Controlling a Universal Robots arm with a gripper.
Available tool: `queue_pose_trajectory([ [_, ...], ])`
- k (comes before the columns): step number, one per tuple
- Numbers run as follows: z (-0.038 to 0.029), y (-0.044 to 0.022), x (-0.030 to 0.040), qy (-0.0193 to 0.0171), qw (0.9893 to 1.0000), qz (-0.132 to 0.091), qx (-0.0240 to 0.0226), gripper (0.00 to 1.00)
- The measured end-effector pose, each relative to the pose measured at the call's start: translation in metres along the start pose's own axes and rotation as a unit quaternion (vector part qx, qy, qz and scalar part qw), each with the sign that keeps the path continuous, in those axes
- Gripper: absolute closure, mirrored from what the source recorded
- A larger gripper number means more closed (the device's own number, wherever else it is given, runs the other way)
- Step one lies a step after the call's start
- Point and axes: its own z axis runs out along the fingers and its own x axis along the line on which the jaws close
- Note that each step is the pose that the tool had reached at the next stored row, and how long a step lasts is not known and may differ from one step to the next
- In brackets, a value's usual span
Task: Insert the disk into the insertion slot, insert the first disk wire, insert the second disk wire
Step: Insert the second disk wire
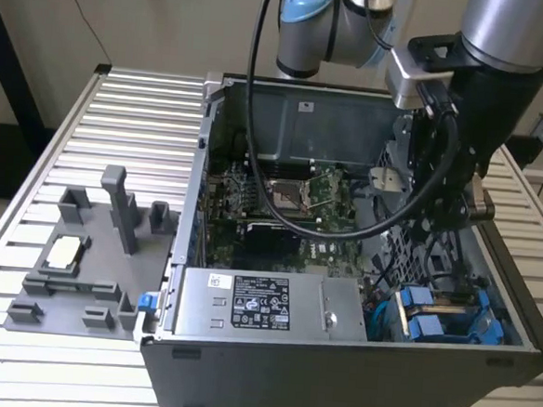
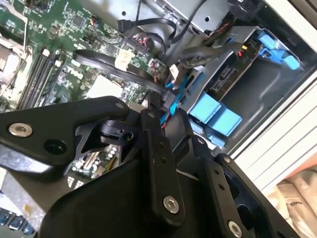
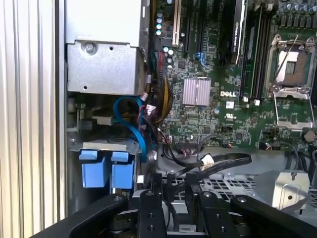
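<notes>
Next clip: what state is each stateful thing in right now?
Computer case, open, side panel off.
Disk, seated in place inside the case.
Processor socket, bare, no cooler.
End effector, inside the case, over loose cables near the disk.

A white sticker (image 1: pixel 260 301), its print too fine to read, sits on the power-supply box (image 1: pixel 338 313) at the exterior view's left of the pincer (image 1: pixel 450 209); a white logo (image 3: pixel 227 93) marks the motherboard (image 3: pixel 208 124).

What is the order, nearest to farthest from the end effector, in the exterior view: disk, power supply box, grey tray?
1. disk, exterior view's right, by the end effector.
2. power supply box, toward the middle.
3. grey tray, exterior view's far left.
</notes>
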Motion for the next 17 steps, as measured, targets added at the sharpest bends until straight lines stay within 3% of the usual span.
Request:
queue_pose_trajectory([
  [2, 0.0012, 0.0011, -0.0035, 0.0046, 1.0, -0.002, 0.0055, 0.67],
  [3, 0.0013, 0.0016, -0.0037, 0.0108, 0.9999, -0.002, 0.0067, 0.67],
  [5, 0.0013, 0.0024, -0.0037, 0.0292, 0.9995, -0.004, 0.0088, 0.67],
  [7, 0.0016, 0.0047, -0.0045, 0.0415, 0.999, -0.005, 0.0128, 0.67],
  [10, 0.003, 0.0086, -0.007, 0.0502, 0.9985, -0.005, 0.0206, 0.67],
  [14, 0.0061, 0.0099, -0.008, 0.0522, 0.9981, -0.005, 0.0331, 0.67],
  [17, 0.0084, 0.0112, -0.0083, 0.0542, 0.9979, -0.005, 0.0347, 0.67],
])
